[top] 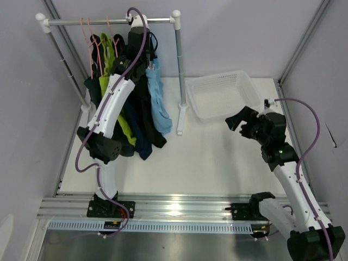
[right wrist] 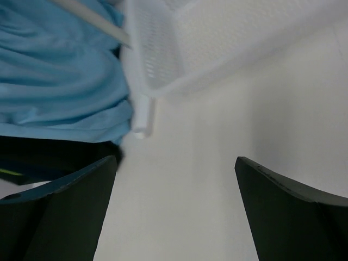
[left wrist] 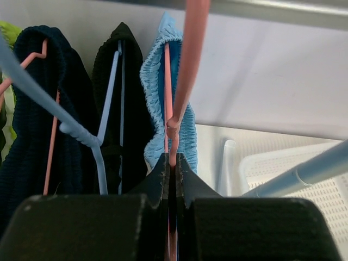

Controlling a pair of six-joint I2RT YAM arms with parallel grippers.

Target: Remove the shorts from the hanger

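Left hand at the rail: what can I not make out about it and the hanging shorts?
Left wrist view: thin pink hanger, hook cut by top edge; soft light blue cloth shorts, lower part behind the left hand.
Top external view: that hand's grip hidden under its own wrist.
Right wrist view: those shorts blurred.

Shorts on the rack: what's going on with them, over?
Left gripper shut on pink hanger holding light blue shorts. Right gripper open, empty, near basket. Black shorts hang close alongside.

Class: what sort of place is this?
Probably a robotics lab cell, staged as laundry: a clothes rail hung with shorts, a white basket, and the left arm and right arm bolted down.
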